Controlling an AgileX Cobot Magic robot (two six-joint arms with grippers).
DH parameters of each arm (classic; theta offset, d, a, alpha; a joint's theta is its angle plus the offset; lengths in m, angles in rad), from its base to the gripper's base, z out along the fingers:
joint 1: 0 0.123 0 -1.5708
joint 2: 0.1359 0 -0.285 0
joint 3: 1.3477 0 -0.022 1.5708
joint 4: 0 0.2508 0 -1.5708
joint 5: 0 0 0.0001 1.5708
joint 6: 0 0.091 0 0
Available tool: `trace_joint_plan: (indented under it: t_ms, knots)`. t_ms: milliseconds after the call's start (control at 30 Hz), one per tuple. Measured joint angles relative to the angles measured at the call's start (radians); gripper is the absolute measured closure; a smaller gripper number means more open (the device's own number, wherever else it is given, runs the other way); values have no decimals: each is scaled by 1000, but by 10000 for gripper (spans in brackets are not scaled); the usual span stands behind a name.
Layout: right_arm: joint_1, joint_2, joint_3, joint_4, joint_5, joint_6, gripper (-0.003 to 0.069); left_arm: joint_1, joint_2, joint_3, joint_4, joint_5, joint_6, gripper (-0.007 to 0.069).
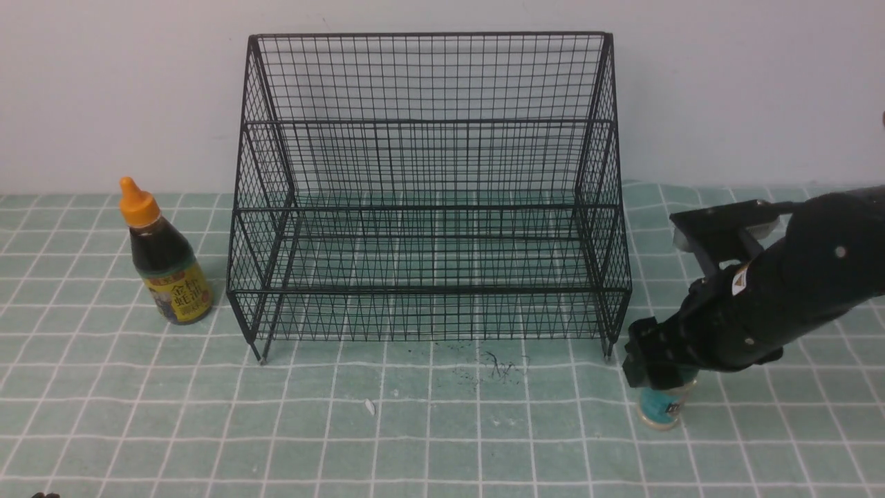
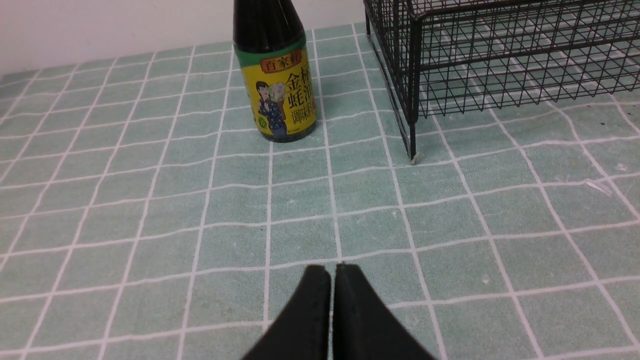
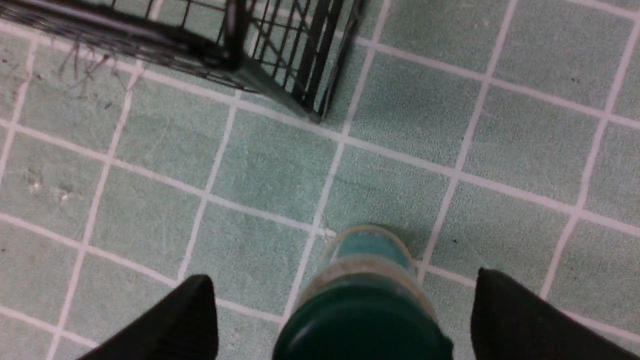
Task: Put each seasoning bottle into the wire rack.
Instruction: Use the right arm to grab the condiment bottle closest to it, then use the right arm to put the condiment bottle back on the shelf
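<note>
Pale green cloth (image 1: 415, 429) ruled with white grid lines covers the whole table, wrinkled in places, and runs back to a plain white wall (image 1: 104, 90). Some dark scribbly marks (image 1: 494, 366) and a small white scrap (image 1: 370, 407) lie on the cloth in front of the black wire rack (image 1: 429, 187), which stands on its small feet with its back against the wall.

To the left of the rack, near its front corner but outside it, the sauce bottle (image 1: 166, 259) stands upright with its orange pointed cap. Its yellow label has a green band above and a red strip reading 百家, with large black characters 金 and 蚝 beside a small drawn figure; the rest curves out of sight.

The shaker jar (image 1: 662, 409) stands on the cloth off the rack's front right foot, its teal label too small to read. The right gripper (image 3: 340, 277) hangs over it with fingers spread wide on either side of the dark green lid, not touching. The left gripper (image 2: 332, 270) is low over bare cloth, well short of the sauce bottle, its fingers pressed together.
</note>
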Motion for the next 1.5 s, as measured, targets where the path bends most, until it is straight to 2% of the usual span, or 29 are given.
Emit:
trace_joint_plan:
  t_ms: [100,133,167,400,533,667,933,1500]
  knots:
    - [0,8,-3,-4,-1,0,205,0,0,0,0,0,0,631]
    - [0,8,-9,-8,12,-1,309,0,0,0,0,0,0,631]
    - [0,8,-13,-9,15,-1,321,0,0,0,0,0,0,631]
    - [40,-106,-183,-11,371,-29,307,0,0,0,0,0,0,631]
    - [115,-161,-318,16,457,-38,307,0,0,0,0,0,0,631]
    - [167,-133,-489,30,449,-42,307,0,0,0,0,0,0,631]
    - [167,104,-714,-6,449,-48,307,0,0,0,0,0,0,631]
    - [168,364,-756,-21,432,-47,307,0,0,0,0,0,0,631]
